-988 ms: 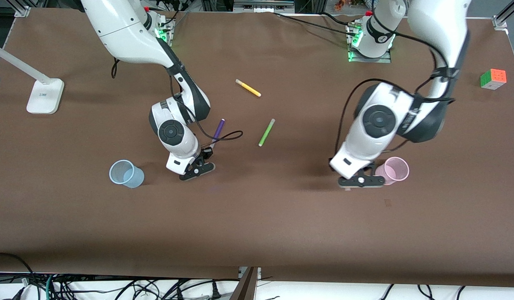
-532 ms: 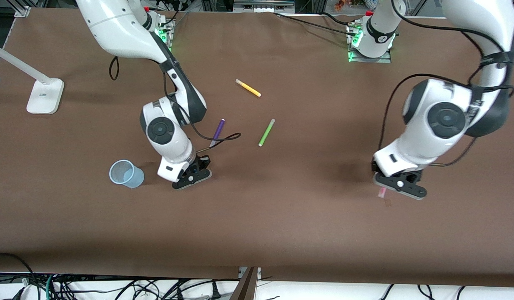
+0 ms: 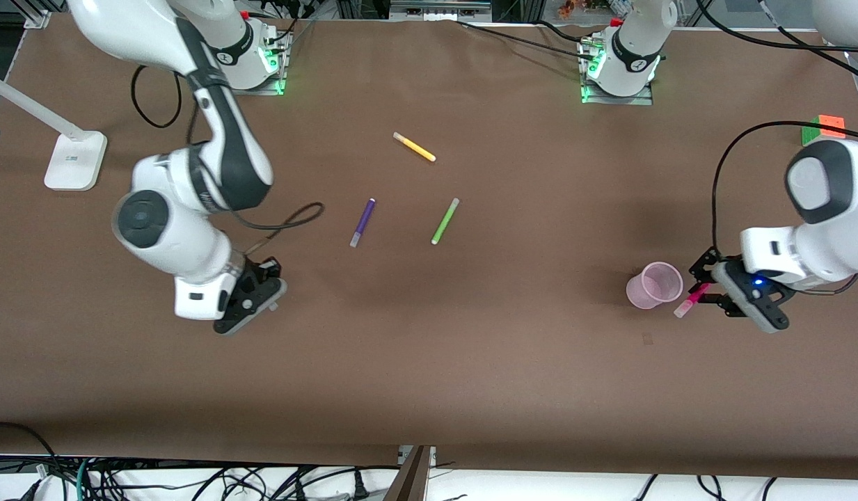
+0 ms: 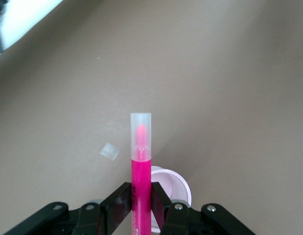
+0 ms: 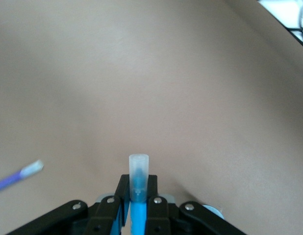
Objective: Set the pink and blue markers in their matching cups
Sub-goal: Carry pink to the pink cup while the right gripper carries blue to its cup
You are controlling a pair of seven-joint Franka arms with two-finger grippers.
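1. Cups come first as the largest task things: the pink cup (image 3: 655, 284) is standing upright on the brown table (image 3: 512, 362) toward the left arm's end, with its mouth open upward. No blue cup is showing in the front view; the right arm is covering the area where it may be, and only a pale rim sliver (image 5: 213, 210) is peeking out under the jaws in the right wrist view, so I cannot confirm it.
2. Left gripper (image 3: 703, 291) is hanging just beside the pink cup, its jaws clamping the pink marker (image 3: 691, 300). In the left wrist view the pink marker (image 4: 140, 171) is running straight out from the jaws with its pale cap leading, and the cup rim (image 4: 178, 180) is sitting just past the fingers.
3. Right gripper (image 3: 265, 278) is hovering over the table toward the right arm's end, its jaws pinching the blue marker (image 5: 138, 196), cap end outward.
4. Pink marker's long axis is lying tilted, the cap aiming away from the gripper and downward past the cup rather than into it.
5. Doing this step well, in my judgement, means bringing each marker nearer vertical, centring its lower tip over the cup mouth, then lowering before letting go; a light cup could tip if the rim is struck.
6. Purple pen (image 3: 362, 223), green pen (image 3: 445, 221) and yellow pen (image 3: 414, 147) are lying untouched mid-table.
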